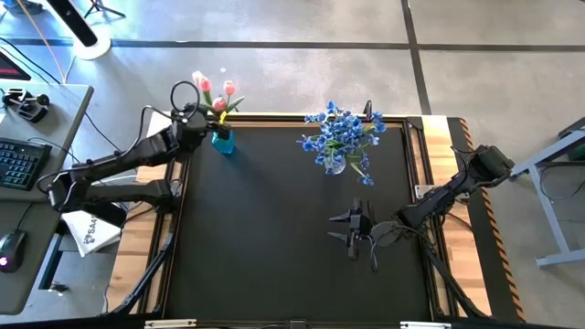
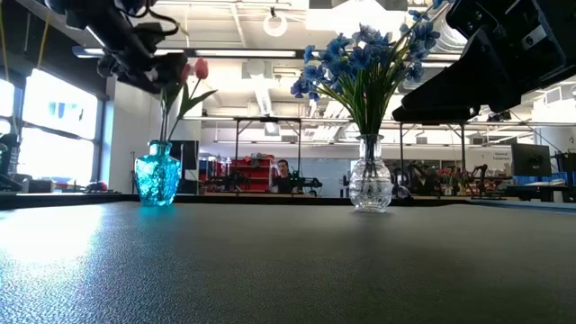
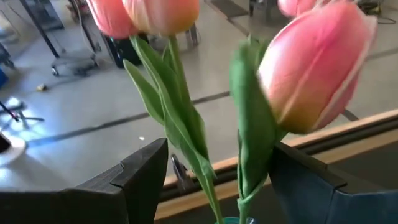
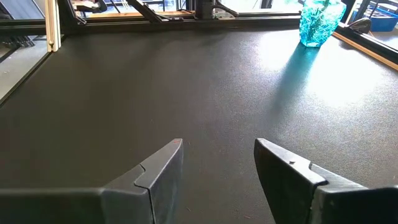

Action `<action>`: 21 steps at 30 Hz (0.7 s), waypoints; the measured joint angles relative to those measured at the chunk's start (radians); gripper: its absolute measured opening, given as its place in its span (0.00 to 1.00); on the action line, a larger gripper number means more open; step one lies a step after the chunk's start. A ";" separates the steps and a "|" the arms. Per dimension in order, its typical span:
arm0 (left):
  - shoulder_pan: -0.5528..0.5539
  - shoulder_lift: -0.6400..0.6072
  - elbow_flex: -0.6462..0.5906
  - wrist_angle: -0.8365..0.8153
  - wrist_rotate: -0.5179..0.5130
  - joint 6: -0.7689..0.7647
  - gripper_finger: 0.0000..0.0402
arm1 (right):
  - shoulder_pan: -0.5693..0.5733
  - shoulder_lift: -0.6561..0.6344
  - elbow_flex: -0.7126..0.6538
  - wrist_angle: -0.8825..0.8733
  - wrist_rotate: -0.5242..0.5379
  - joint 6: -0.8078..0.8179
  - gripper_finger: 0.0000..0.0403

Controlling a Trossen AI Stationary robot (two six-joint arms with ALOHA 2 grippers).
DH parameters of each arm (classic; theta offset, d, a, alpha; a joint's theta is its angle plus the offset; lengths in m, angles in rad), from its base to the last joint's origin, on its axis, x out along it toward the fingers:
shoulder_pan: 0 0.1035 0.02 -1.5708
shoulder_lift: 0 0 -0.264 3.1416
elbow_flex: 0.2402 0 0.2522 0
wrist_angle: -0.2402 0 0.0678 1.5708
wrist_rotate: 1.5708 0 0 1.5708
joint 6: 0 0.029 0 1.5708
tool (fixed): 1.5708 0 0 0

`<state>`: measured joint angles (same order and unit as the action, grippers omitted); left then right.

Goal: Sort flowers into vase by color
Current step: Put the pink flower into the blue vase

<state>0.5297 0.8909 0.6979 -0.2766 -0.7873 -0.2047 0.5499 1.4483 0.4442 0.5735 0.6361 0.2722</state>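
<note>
From above, you see the pink tulips in the blue vase and the blue blossoms in the clear vase; no loose stems on the worktop, so sorting looks done. The low view shows nothing in the way. At your left wrist, the left pincer stands wide around the stems. At the right wrist, the right pincer gapes empty.

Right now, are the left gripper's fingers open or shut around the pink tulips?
Open. The left gripper has its dark fingers spread to either side of the pink tulips' green stems, above the blue glass vase.
</note>
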 joint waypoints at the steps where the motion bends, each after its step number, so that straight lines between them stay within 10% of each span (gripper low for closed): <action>1: 0.014 0.000 0.000 -0.005 0.024 -0.002 0.64 | 0.000 0.000 0.000 0.000 0.000 0.000 0.48; 21: 0.158 0.000 0.000 -0.119 0.290 0.017 0.64 | 0.000 0.000 0.000 0.000 0.000 0.000 0.48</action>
<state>0.6876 0.8909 0.6983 -0.3952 -0.4976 -0.1875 0.5496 1.4483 0.4442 0.5736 0.6360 0.2722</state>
